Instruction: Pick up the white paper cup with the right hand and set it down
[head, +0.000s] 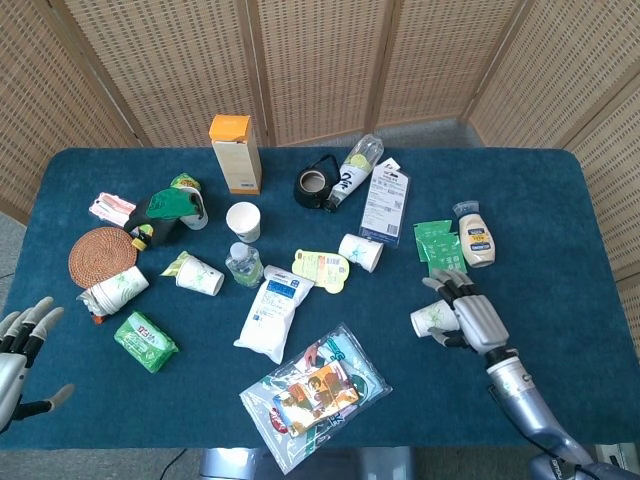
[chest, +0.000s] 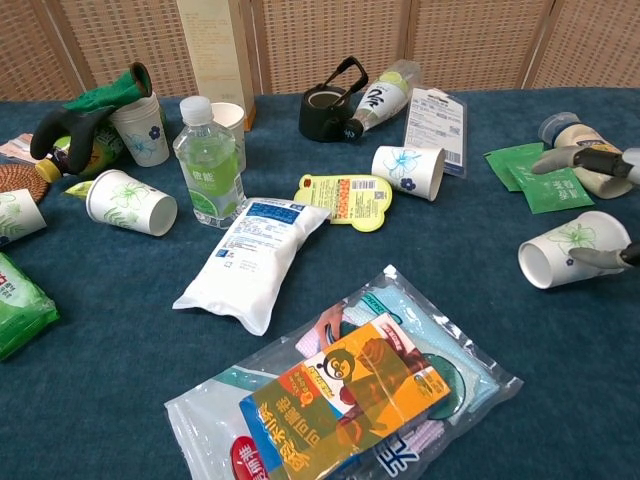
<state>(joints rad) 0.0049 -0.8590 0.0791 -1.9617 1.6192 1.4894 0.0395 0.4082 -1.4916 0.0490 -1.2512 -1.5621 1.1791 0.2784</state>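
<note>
The white paper cup (head: 429, 320) (chest: 570, 250) with a green leaf print lies on its side on the blue table right of centre, mouth facing right. My right hand (head: 470, 318) is just behind it with fingers spread. In the chest view one finger (chest: 580, 160) is well above the cup and the thumb (chest: 603, 258) lies along its lower side, so nothing grips it. My left hand (head: 22, 345) hovers at the table's front left corner, fingers apart and holding nothing.
A mayonnaise bottle (head: 477, 240) and green sachets (head: 436, 245) lie just beyond the right hand. Another paper cup (head: 360, 252) lies to the upper left. A clear snack bag (head: 315, 390) and a white pouch (head: 272, 313) lie to the left.
</note>
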